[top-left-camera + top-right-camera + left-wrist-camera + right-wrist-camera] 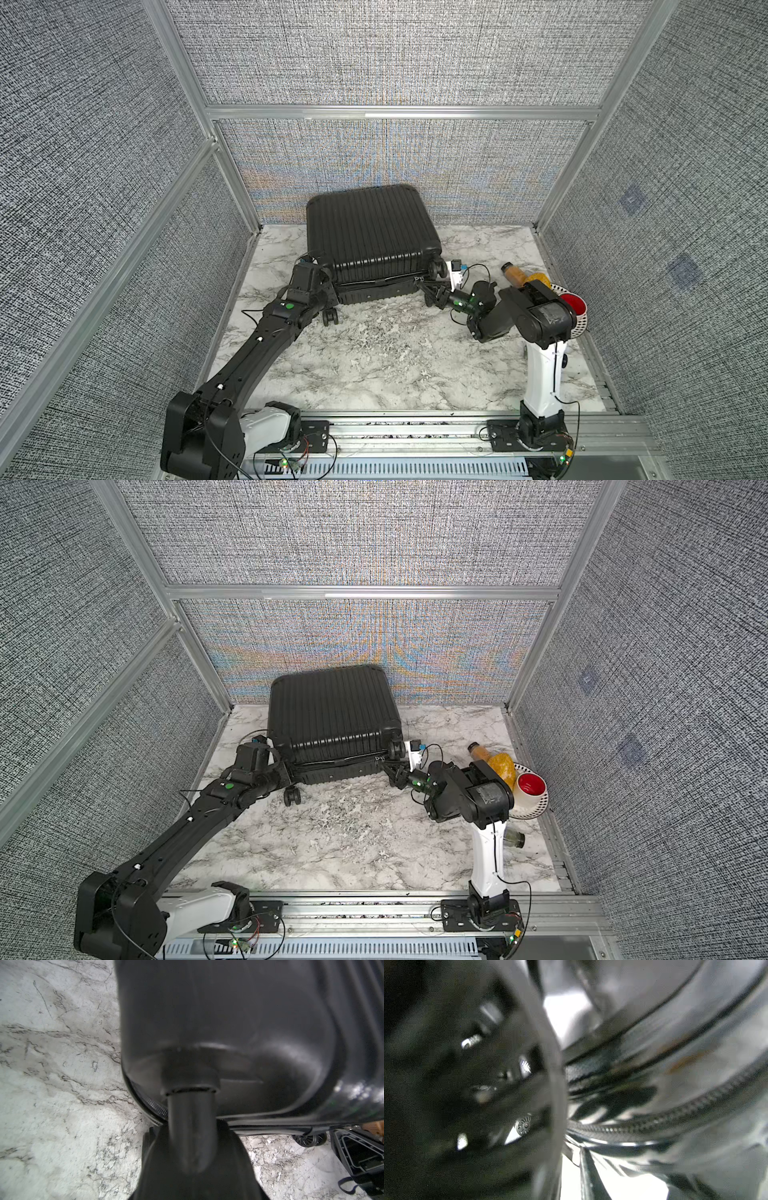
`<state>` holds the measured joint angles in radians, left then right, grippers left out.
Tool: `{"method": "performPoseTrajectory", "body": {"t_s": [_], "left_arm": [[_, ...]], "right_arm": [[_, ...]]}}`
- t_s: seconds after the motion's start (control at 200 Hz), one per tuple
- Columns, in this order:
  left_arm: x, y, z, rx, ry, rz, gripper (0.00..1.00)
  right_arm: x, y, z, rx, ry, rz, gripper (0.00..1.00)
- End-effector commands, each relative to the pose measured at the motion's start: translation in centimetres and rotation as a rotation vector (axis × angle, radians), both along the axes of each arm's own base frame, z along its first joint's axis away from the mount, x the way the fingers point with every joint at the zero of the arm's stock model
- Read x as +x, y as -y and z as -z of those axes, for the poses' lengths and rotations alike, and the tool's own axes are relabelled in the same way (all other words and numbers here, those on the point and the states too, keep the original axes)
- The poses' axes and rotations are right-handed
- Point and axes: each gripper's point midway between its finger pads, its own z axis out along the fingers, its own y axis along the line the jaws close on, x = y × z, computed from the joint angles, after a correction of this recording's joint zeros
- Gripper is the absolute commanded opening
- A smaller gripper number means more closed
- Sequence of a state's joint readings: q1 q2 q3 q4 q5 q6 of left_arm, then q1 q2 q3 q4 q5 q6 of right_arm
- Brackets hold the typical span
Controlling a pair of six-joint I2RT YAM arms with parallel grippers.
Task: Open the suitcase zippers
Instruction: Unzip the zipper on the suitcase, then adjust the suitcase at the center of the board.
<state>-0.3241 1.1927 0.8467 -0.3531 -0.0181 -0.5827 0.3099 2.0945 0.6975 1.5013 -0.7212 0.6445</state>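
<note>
1. I am looking for writing first; a pale label (490,792) on the right arm's big joint is showing, but it is too small to read.
2. One suitcase (370,232) is lying flat on the marble table (374,365), its far edge sitting close to the back wall and its ribbed black shell facing up.
3. The zippers (382,282) are running along the seam of the near edge, between the two shells; the teeth are also showing, blurred, in the right wrist view (633,1128).
4. I am counting two twin wheels clearly in both top views; one (330,318) is standing at the near left corner, another (436,268) at the near right corner.
5. Two arms are reaching in, each glowing with one green light.
6. The left gripper (320,280) is pressing in at the near left corner; whether its fingers are clasping anything I cannot tell.
7. The right gripper (422,286) is pointing at the right end of the seam, its tips looking drawn close together; whether they are pinching a pull I cannot tell.
8. Over on the right I am counting one bottle (480,752) with orange contents, one yellow lump (503,766), one red-lined cup (530,789) on one white perforated dish (536,810), and one small jar (514,838) lying behind the arm.
</note>
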Motion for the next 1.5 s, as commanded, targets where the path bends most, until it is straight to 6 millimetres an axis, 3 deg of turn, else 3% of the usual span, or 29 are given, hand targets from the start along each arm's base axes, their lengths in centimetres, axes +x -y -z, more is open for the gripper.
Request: {"method": "performPoseTrajectory", "body": {"t_s": [0.0,0.19,0.34,0.49,0.746,0.976,1.211,1.231,1.371,1.496], "left_arm": [[0.0,-0.2,0.0,0.017,-0.002,-0.001,0.26],[0.0,-0.6,0.1,0.025,-0.005,-0.02,0.26],[-0.2,-1.4,0.1,0.048,-0.004,-0.057,0.23],[-0.3,-2.4,0.3,0.119,-0.022,-0.069,0.0],[-0.3,-3.2,0.2,0.207,-0.011,-0.044,0.0],[-0.1,-2.7,-0.3,0.221,0.001,0.013,0.0],[-0.1,-2.2,-0.1,0.224,-0.006,0.051,0.0],[-0.1,-2.2,-0.1,0.227,-0.007,0.053,0.0],[-0.1,-2.4,0.0,0.248,-0.011,0.059,0.0],[0.5,-3.1,0.0,0.274,-0.024,0.039,0.0]], "right_arm": [[0.0,-0.1,-1.2,0.027,0.039,-0.003,0.13],[-0.1,0.1,-1.4,0.028,0.039,0.002,0.0],[0.1,1.5,-1.1,0.006,0.017,0.082,0.0],[0.8,3.5,-0.2,-0.047,-0.026,0.181,0.0],[2.0,6.4,0.6,-0.158,-0.068,0.305,0.0],[3.8,8.0,0.6,-0.265,-0.096,0.38,0.0],[5.9,9.1,1.4,-0.345,-0.165,0.399,0.0],[6.8,9.1,0.6,-0.343,-0.151,0.405,0.0],[8.5,9.7,0.9,-0.374,-0.184,0.394,0.0],[7.9,8.6,0.0,-0.378,-0.154,0.316,0.0]]}}
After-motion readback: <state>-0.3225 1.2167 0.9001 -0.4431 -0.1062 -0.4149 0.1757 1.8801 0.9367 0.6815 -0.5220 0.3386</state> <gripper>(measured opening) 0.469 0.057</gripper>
